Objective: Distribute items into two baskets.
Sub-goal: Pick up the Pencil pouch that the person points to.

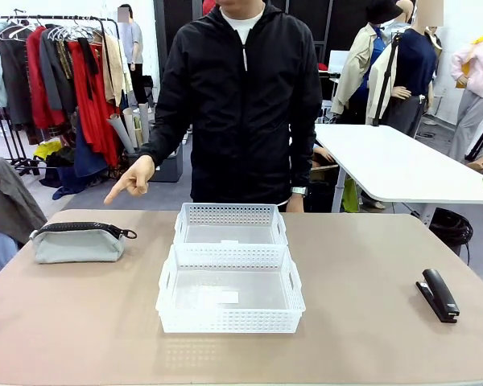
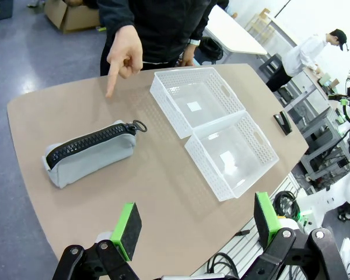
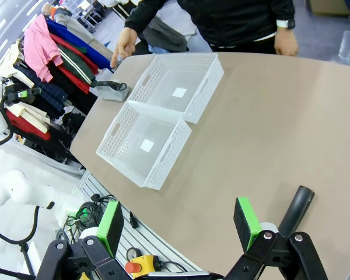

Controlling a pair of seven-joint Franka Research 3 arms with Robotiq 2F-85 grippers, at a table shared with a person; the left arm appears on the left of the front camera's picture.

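Tan tabletop (image 1: pixel 370 265), clothes rack (image 1: pixel 64 32) off behind it, pretty ordinary setup.

The grey pouch (image 2: pixel 90 153) lies on its side near the left end of the table, black zipper on top, pull ring facing the baskets. It looks soft and light, so I'd guess it squashes under the pads. Pinching across the body around mid-length seems the safest bet, not the zipper pull. The black stapler (image 1: pixel 439 295) sits way over on the right, well apart from everything else. It's hard, likely heavier than it looks and maybe a bit slick, so I'd take it across its width near the middle.

In the centre, the near basket (image 1: pixel 229 320) and the far basket (image 1: pixel 229 215) sit touching. Neither has an item in it yet. The person's hand (image 1: pixel 133 178) points down at the table just beside the pouch.

The left gripper (image 2: pixel 196 221) hangs above the table with its jaws spread wide and nothing between them. The pouch is out ahead and off to one side, not lined up with the gap. The right gripper (image 3: pixel 178 220) is spread wide and empty too, with the baskets out ahead of it.
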